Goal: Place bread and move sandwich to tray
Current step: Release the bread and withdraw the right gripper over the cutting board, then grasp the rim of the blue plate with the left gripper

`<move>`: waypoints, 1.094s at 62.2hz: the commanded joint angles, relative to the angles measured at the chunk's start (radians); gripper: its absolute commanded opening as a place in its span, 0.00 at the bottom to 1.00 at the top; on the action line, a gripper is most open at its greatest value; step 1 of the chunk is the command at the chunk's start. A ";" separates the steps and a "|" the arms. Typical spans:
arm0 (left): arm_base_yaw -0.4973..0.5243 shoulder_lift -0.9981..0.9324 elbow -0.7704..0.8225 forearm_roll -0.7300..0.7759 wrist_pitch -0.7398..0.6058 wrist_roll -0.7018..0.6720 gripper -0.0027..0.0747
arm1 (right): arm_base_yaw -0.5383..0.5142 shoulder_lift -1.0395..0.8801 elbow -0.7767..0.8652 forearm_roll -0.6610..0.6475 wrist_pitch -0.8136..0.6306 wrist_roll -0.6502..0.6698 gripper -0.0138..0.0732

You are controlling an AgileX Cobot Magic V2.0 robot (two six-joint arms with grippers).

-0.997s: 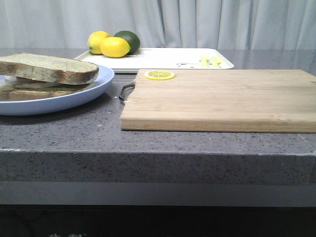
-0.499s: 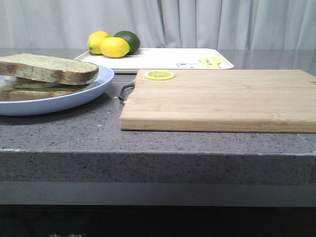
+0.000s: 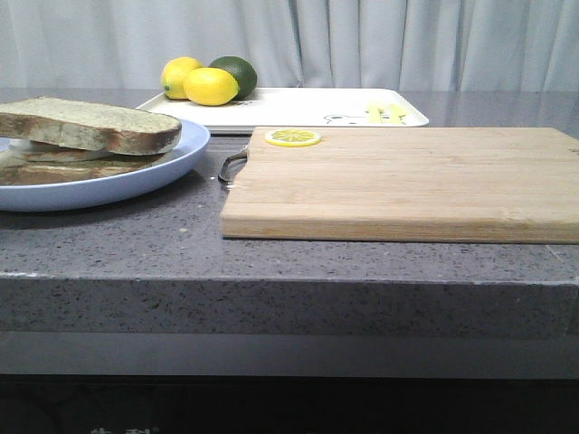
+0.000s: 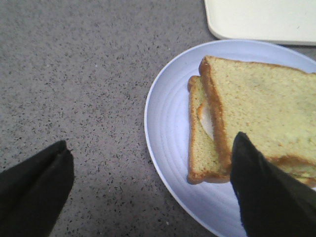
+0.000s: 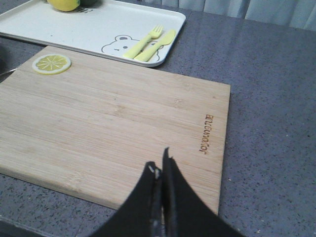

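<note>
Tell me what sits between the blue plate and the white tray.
Nothing: in the left wrist view, only a narrow strip of bare grey countertop separates the blue plate from the white tray.

The sandwich (image 3: 77, 145) on its plate has barely shifted; nothing else moved.

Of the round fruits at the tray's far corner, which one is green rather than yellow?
The lime, the dark green fruit at the back right of the cluster on the tray. The two lemons beside and in front of it are bright yellow.
</note>
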 commanded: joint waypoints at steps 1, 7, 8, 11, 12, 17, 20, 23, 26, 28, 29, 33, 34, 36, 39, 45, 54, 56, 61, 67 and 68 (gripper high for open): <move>-0.007 0.085 -0.102 0.015 0.003 -0.002 0.85 | -0.004 0.003 -0.025 0.000 -0.072 0.001 0.03; -0.005 0.167 -0.162 0.039 0.003 -0.002 0.85 | -0.004 0.003 -0.025 0.000 -0.072 0.001 0.03; -0.005 0.179 -0.170 0.039 0.006 -0.002 0.85 | -0.004 0.003 -0.025 0.000 -0.072 0.001 0.03; -0.005 0.218 -0.197 0.039 0.012 -0.002 0.85 | -0.004 0.003 -0.025 0.000 -0.072 0.001 0.03; -0.005 0.234 -0.205 0.039 0.013 -0.002 0.85 | -0.004 0.003 -0.025 0.000 -0.071 0.001 0.03; -0.004 0.282 -0.242 0.039 0.029 -0.002 0.85 | -0.004 0.003 -0.025 0.000 -0.068 0.001 0.03; 0.001 0.310 -0.260 0.047 0.039 -0.002 0.85 | -0.004 0.003 -0.025 0.000 -0.066 0.001 0.03; 0.011 0.333 -0.273 0.047 0.043 -0.004 0.85 | -0.004 0.003 -0.025 0.000 -0.064 0.001 0.03; 0.020 0.347 -0.281 0.047 0.043 -0.004 0.84 | -0.004 0.003 -0.025 0.000 -0.064 0.001 0.03; 0.026 0.356 -0.284 0.047 0.043 -0.004 0.84 | -0.004 0.003 -0.025 0.000 -0.064 0.001 0.03; 0.029 0.360 -0.286 0.047 0.043 -0.004 0.83 | -0.004 0.003 -0.025 0.000 -0.064 0.001 0.03; 0.036 0.374 -0.288 0.045 0.048 -0.004 0.80 | -0.004 0.003 -0.025 0.000 -0.064 0.001 0.03; 0.036 0.377 -0.288 0.045 0.048 -0.004 0.79 | -0.004 0.003 -0.025 0.000 -0.064 0.001 0.03; 0.036 0.388 -0.288 0.045 0.051 -0.004 0.77 | -0.004 0.003 -0.025 0.000 -0.064 0.001 0.03; 0.036 0.402 -0.288 0.039 0.058 -0.004 0.74 | -0.004 0.003 -0.025 0.000 -0.065 0.001 0.03; 0.023 0.427 -0.288 0.028 0.065 -0.004 0.69 | -0.004 0.003 -0.025 0.000 -0.066 0.001 0.03; 0.005 0.461 -0.288 0.028 0.065 -0.004 0.65 | -0.004 0.003 -0.025 0.000 -0.066 0.001 0.03; 0.005 0.467 -0.288 0.028 0.065 -0.004 0.64 | -0.004 0.003 -0.025 0.000 -0.066 0.001 0.03; 0.005 0.478 -0.288 0.028 0.067 -0.004 0.58 | -0.004 0.003 -0.025 0.000 -0.066 0.001 0.03; 0.005 0.479 -0.288 0.028 0.068 -0.004 0.41 | -0.004 0.003 -0.025 0.000 -0.066 0.001 0.03; 0.005 0.479 -0.288 0.028 0.068 -0.004 0.38 | -0.004 0.003 -0.025 0.000 -0.066 0.001 0.03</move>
